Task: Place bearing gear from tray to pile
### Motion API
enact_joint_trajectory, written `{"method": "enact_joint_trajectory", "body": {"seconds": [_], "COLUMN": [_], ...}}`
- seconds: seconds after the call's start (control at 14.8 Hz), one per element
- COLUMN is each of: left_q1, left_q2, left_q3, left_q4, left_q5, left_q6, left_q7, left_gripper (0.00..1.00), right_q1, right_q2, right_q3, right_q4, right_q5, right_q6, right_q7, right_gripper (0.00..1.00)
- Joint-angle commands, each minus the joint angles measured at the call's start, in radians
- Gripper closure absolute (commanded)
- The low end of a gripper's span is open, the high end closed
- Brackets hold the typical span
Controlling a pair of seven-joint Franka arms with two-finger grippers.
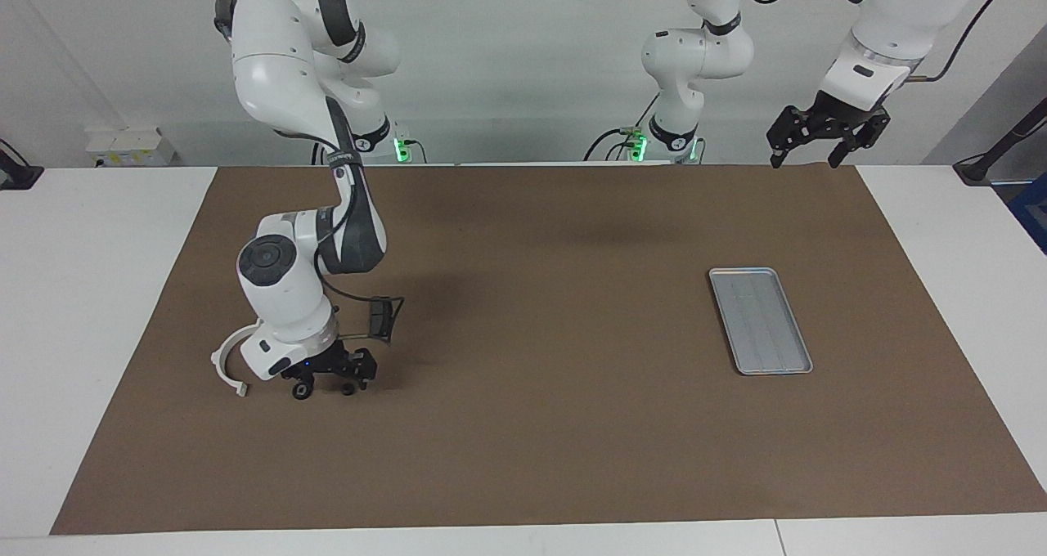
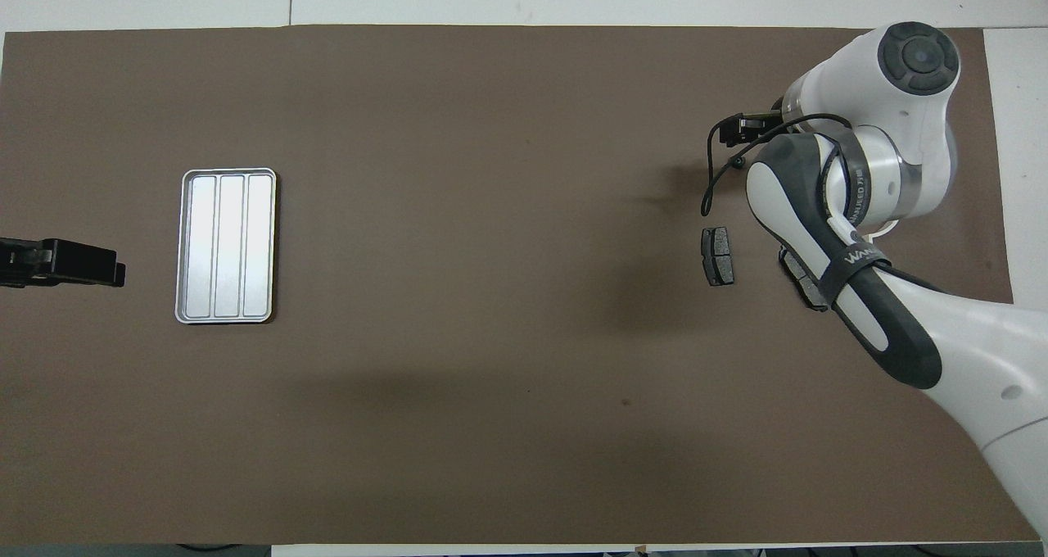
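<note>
Right tool (image 1: pixel 327 388) bent low at pile (image 1: pixel 233 360), grip unclear; left tool (image 1: pixel 806 159) waits open.

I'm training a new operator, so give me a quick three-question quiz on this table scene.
1. True or false: the tray has parts lying in it.
2. Fill in: the left pincer, raised and waiting, has its fingers ____.
3. Which one is down low beside the white bracket? A) left pincer B) right pincer

Key: 1 false, 2 open, 3 B.
</note>
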Motion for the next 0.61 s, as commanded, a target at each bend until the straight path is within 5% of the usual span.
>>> {"method": "enact_joint_trajectory", "body": {"seconds": [0.0,0.27,0.54], "left_q1": [-0.01,-0.012,-0.01], "left_q2": [-0.007,-0.007,-0.007], "left_q3": [0.01,0.01,0.01], "left_q4": [0.009,0.009,0.009], "left_q5": [0.005,0.005,0.005], "left_q6": [-0.02,-0.02,-0.02], "left_q7": [-0.001,-0.001,-0.001], "left_gripper": [0.0,0.0,0.0], "right_q1": [-0.009,0.003,0.009], "right_q2": [-0.242,-0.501,-0.629], "right_q3": [0.012,0.015,0.015], "right_q4": [-0.123,-0.123,-0.118], "right_q5": [0.002,0.019,0.07], "right_q6": [-0.146,-0.497,-0.663], "right_q7": [-0.025,-0.023,-0.022], "right_gripper": [0.0,0.0,0.0]}}
